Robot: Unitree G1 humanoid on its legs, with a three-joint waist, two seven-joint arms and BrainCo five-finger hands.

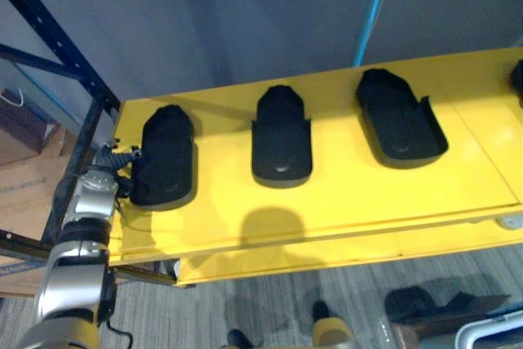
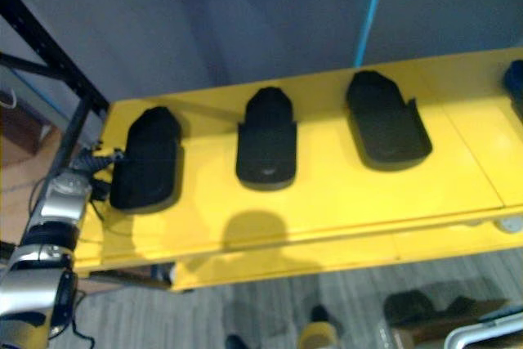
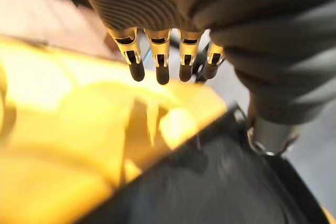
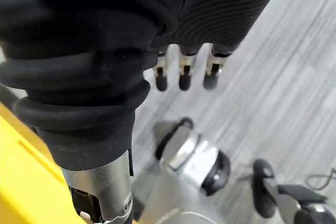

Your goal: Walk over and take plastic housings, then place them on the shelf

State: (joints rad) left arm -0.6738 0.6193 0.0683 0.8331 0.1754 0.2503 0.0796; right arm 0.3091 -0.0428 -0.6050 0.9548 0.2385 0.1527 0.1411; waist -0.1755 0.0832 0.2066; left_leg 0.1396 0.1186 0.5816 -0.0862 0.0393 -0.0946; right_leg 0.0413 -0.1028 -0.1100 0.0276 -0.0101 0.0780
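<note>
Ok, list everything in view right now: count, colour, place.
plastic housings: three, black, in a row on the shelf
cut-off object: one, dark, shelf's right edge
shelf: one, yellow, on a dark frame
pipe: one, blue, against the wall behind
cardboard boxes: count unclear, brown, left of the frame
floor: grey, below the shelf
left hand: open, silver fingers, by the leftmost housing
right hand: open, hanging over the floor

A plain grey wall [image 1: 245, 14] stands far, a thin blue line [image 1: 372, 6] running down it. Grey striped floor [image 1: 245, 300] lies near; cardboard boxes [image 1: 24, 177] sit at the left.
</note>
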